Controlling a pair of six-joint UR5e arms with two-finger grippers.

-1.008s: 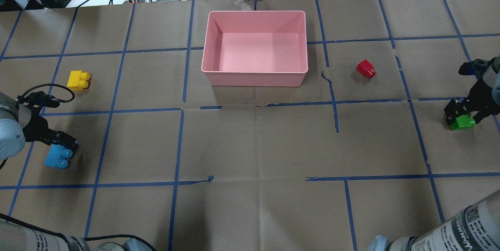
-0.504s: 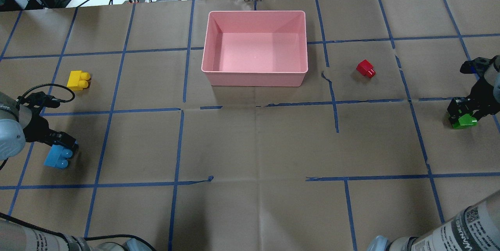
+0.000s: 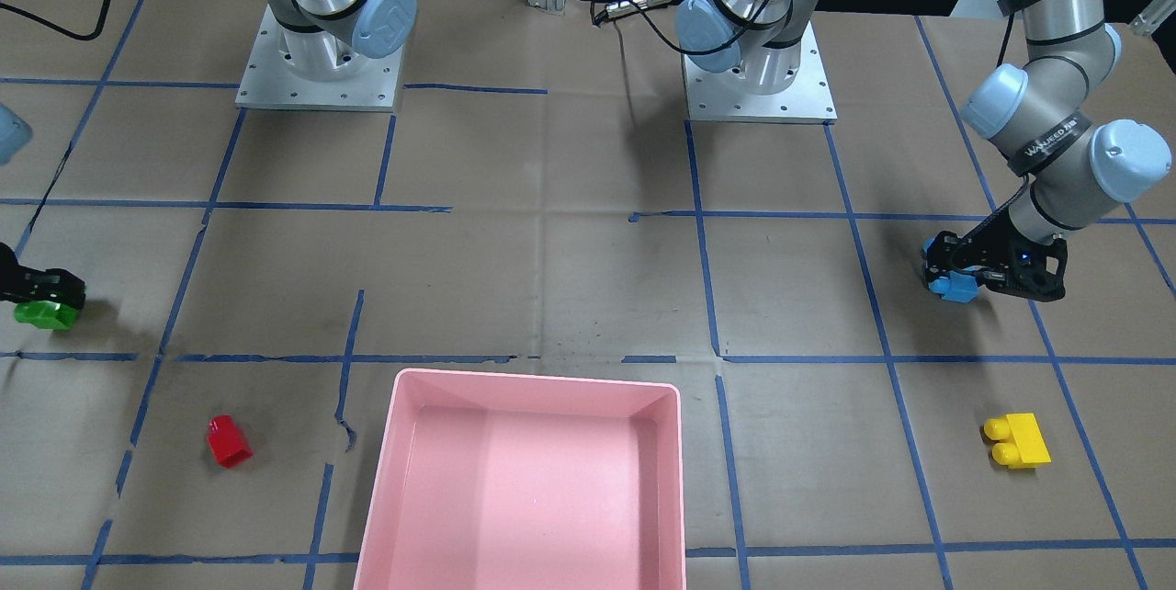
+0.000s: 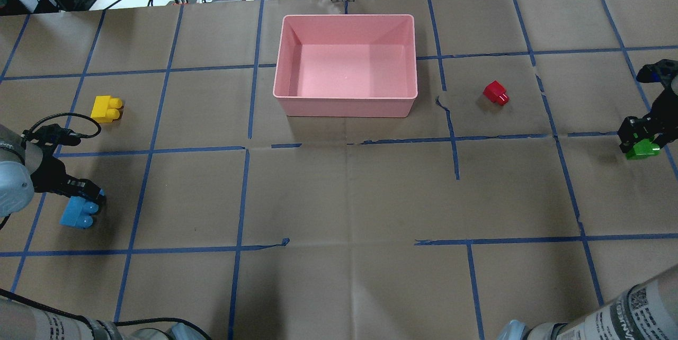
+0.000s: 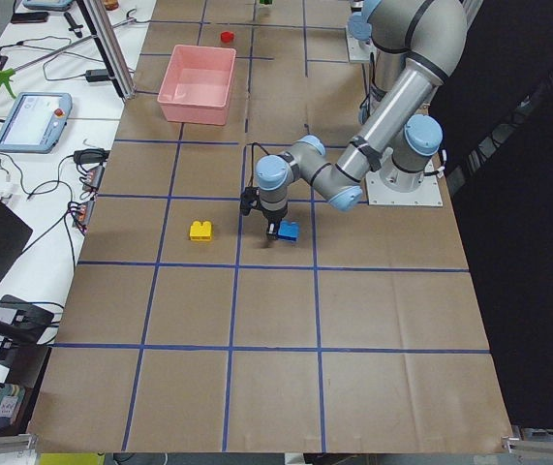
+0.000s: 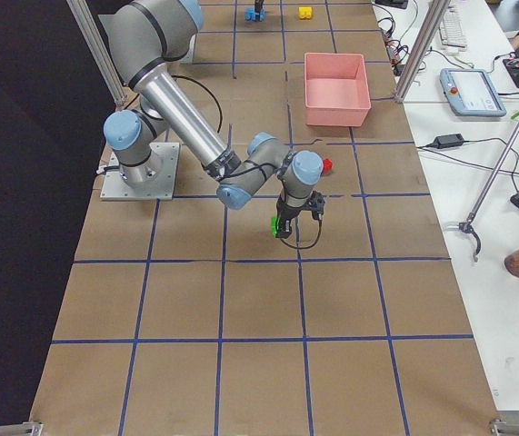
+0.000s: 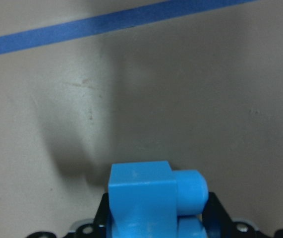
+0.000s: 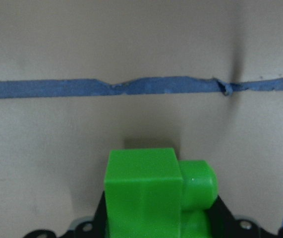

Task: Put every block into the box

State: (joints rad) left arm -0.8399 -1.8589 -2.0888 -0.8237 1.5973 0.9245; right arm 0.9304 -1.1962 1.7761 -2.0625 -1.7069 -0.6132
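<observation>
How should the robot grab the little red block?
Probably from straight above, pinching the red block across the two flat sides of its square body. It lies tipped over, its stud pointing sideways, with nothing close beside it.

Left claw [image 4: 86,198] grips the blue block [image 4: 77,215], right claw [image 4: 641,140] the green block [image 4: 642,150]; yellow block [image 4: 106,108] and red block [image 4: 496,92] lie flanking the pink box [image 4: 344,106].
</observation>
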